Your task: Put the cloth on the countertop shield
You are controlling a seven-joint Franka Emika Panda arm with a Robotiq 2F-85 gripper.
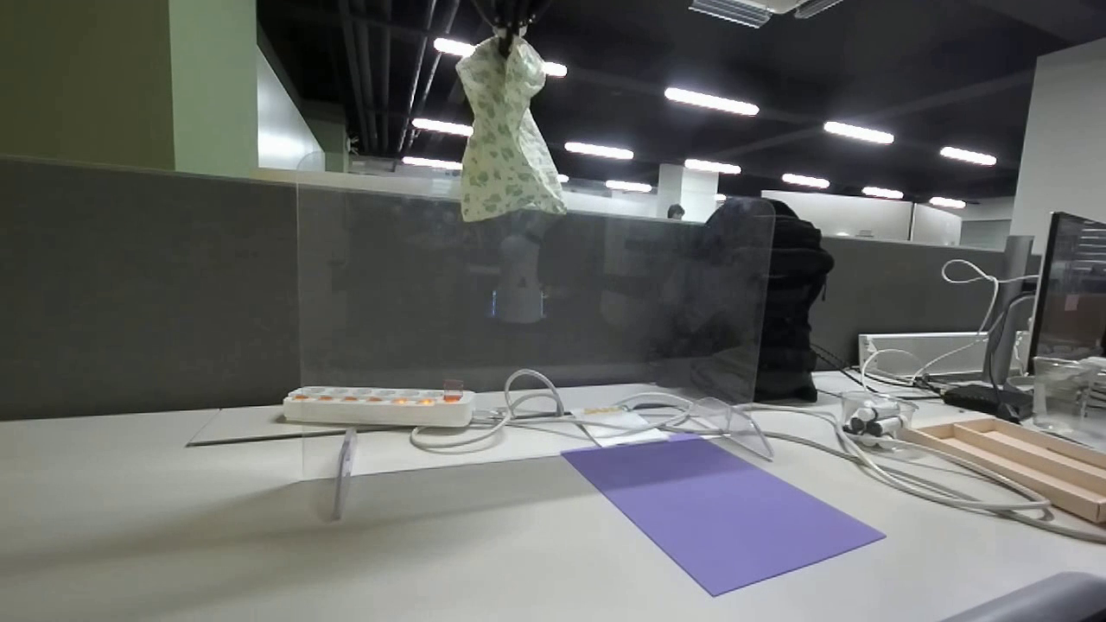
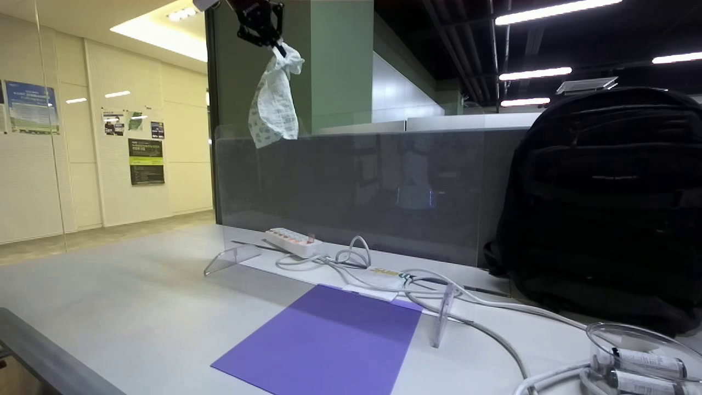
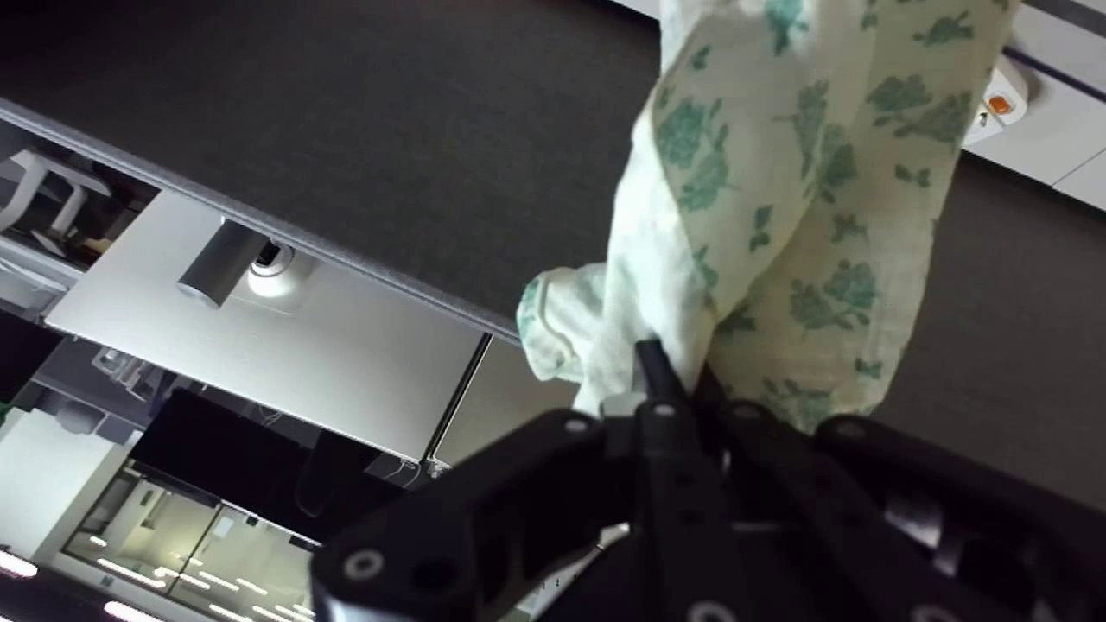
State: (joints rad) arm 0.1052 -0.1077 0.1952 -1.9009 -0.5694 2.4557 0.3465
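The cloth [image 1: 511, 155] is pale with green leaf and flower prints. It hangs bunched from my gripper [image 1: 508, 41] in both exterior views, the cloth [image 2: 274, 104] below the gripper [image 2: 280, 50]. In the wrist view the fingers [image 3: 678, 376] are closed on a fold of the cloth [image 3: 812, 190]. The countertop shield [image 1: 389, 294] is a clear upright panel on two clear feet; it also shows in an exterior view [image 2: 329, 186]. The cloth's lower end overlaps the shield's top edge in both exterior views. I cannot tell whether they touch.
A purple sheet [image 1: 717, 518] lies on the white table. A white power strip [image 1: 380, 406] and loose cables [image 1: 536, 415] lie by the shield. A black backpack [image 2: 609, 214] stands beside it, against a dark partition [image 1: 147, 294]. A wooden tray [image 1: 1020, 458] and monitor [image 1: 1071, 294] are further right.
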